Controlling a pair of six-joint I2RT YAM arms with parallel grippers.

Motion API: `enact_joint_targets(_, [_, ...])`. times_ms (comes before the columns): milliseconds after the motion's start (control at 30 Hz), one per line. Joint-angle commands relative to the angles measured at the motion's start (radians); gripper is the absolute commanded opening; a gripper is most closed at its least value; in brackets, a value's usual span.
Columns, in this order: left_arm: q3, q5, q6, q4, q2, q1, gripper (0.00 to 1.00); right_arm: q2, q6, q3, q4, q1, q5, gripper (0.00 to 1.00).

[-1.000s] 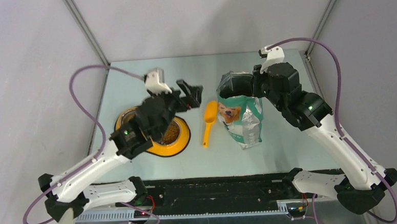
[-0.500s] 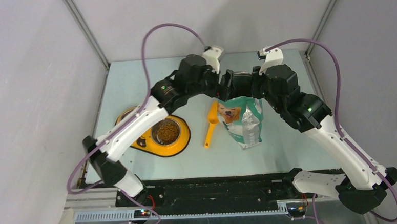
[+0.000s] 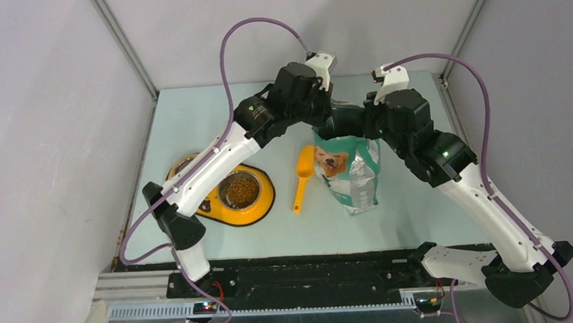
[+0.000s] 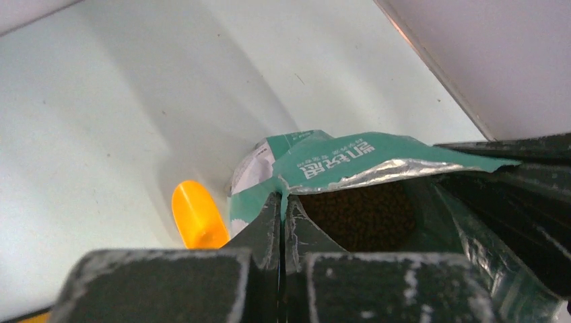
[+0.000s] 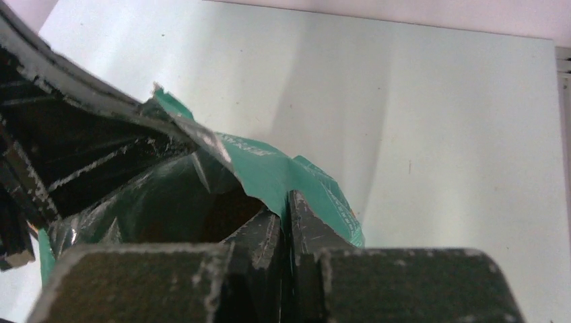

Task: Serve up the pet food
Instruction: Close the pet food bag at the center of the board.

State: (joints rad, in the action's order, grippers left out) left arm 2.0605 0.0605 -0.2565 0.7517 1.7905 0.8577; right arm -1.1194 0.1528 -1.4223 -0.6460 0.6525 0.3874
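The pet food is being held inside the bag, in the frame's lower middle (some is lying in the bowl too). The bag's floppy rim is being pinched tight by the left hand and the right hand. Such tiny, loose, light bits are probably better scooped than grabbed.

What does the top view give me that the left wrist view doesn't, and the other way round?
Top only: the bowl holding kibble, the yellow feeder, both arms, and the dog picture on the bag. Left wrist only: more kibble down inside the bag's open mouth, and the left jaws pinched shut on its rim. Both: the bag and the orange scoop.
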Motion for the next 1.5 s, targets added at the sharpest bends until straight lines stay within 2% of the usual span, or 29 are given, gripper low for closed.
enact_joint_targets(0, [-0.18, 0.155, -0.079, -0.014, -0.15, -0.008, 0.0, -0.021, -0.007, -0.008, 0.052, -0.062, -0.098, 0.08])
enact_joint_targets(100, [-0.33, 0.141, -0.116, -0.084, -0.262, 0.0, 0.0, -0.04, -0.029, -0.015, 0.08, -0.116, -0.242, 0.07])
enact_joint_targets(200, [-0.512, 0.146, -0.135, -0.185, -0.402, 0.055, 0.0, -0.07, -0.076, -0.019, 0.121, -0.171, -0.387, 0.06])
enact_joint_targets(333, [-0.601, 0.191, -0.213, -0.264, -0.492, 0.152, 0.0, -0.104, -0.161, -0.026, 0.191, -0.232, -0.636, 0.05])
enact_joint_targets(467, [-0.609, 0.198, -0.271, -0.328, -0.506, 0.247, 0.0, -0.135, -0.261, -0.059, 0.216, -0.247, -0.886, 0.05])
enact_joint_targets(500, [-0.594, 0.225, -0.269, -0.32, -0.502, 0.267, 0.0, -0.147, -0.277, -0.066, 0.22, -0.249, -0.988, 0.05])
enact_joint_targets(567, [-0.52, 0.349, -0.238, -0.277, -0.474, 0.333, 0.0, -0.175, -0.32, -0.097, 0.216, -0.249, -1.127, 0.05])
enact_joint_targets(667, [-0.427, 0.373, -0.203, -0.254, -0.429, 0.368, 0.0, -0.213, -0.335, -0.177, 0.179, -0.249, -1.274, 0.05])
enact_joint_targets(767, [-0.387, 0.455, -0.233, -0.212, -0.39, 0.369, 0.0, -0.226, -0.374, -0.222, 0.082, -0.25, -1.286, 0.07])
enact_joint_targets(867, [-0.361, 0.565, -0.283, -0.177, -0.373, 0.368, 0.0, -0.173, -0.396, -0.204, 0.04, -0.252, -1.189, 0.22])
enact_joint_targets(900, [-0.358, 0.617, -0.299, -0.173, -0.369, 0.364, 0.0, -0.159, -0.38, -0.19, 0.018, -0.253, -1.165, 0.33])
enact_joint_targets(933, [-0.358, 0.643, -0.307, -0.172, -0.369, 0.363, 0.0, -0.125, -0.363, -0.181, 0.01, -0.253, -1.104, 0.4])
enact_joint_targets(967, [-0.359, 0.695, -0.322, -0.171, -0.367, 0.359, 0.0, -0.104, -0.33, -0.155, -0.001, -0.254, -1.076, 0.52])
enact_joint_targets(1000, [-0.359, 0.714, -0.325, -0.172, -0.367, 0.355, 0.0, -0.055, -0.316, -0.139, 0.0, -0.256, -1.036, 0.58])
enact_joint_targets(1033, [-0.357, 0.731, -0.33, -0.17, -0.367, 0.344, 0.0, -0.029, -0.294, -0.1, 0.008, -0.256, -0.987, 0.68])
enact_joint_targets(1133, [-0.361, 0.673, -0.339, -0.174, -0.369, 0.297, 0.0, 0.111, -0.286, -0.02, 0.049, -0.261, -0.892, 0.82])
enact_joint_targets(1233, [-0.385, 0.627, -0.346, -0.195, -0.376, 0.268, 0.0, 0.204, -0.367, 0.068, 0.047, -0.27, -0.846, 0.97])
enact_joint_targets(1467, [-0.44, 0.555, -0.317, -0.267, -0.41, 0.227, 0.05, 0.246, -0.519, 0.112, -0.047, -0.294, -0.881, 0.99])
